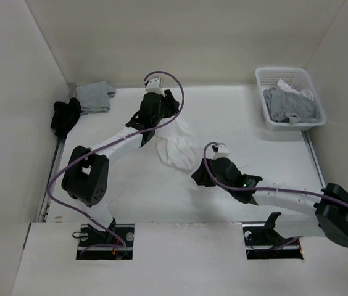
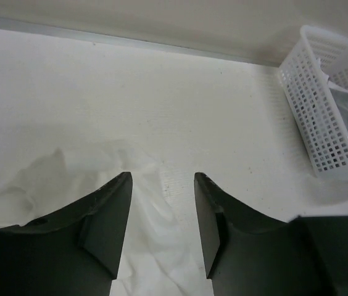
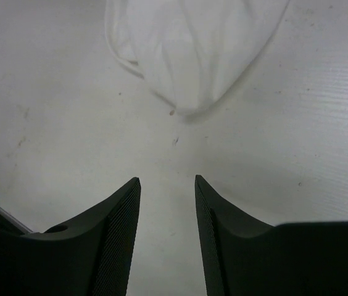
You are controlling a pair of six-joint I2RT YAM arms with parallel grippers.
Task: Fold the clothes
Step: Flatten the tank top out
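Mid-table, the clothes [image 1: 175, 149] lie crumpled; left gripper [image 2: 161, 180] and right gripper [image 3: 168, 181] gape empty.

Place: robotics lab test cell
Signs: bare white walls [image 1: 192, 37] enclosing white table [image 1: 242, 123]; left arm [image 1: 121, 143], right arm [image 1: 285, 196] mounted there

So the clothes [image 1: 175, 148] is 1 thin white top, scrunched into a rumpled heap on the desk [image 1: 236, 123], just toward 11 o'clock of centre. Not folded, soft creases everywhere, and a narrow strap loops along 1 edge.
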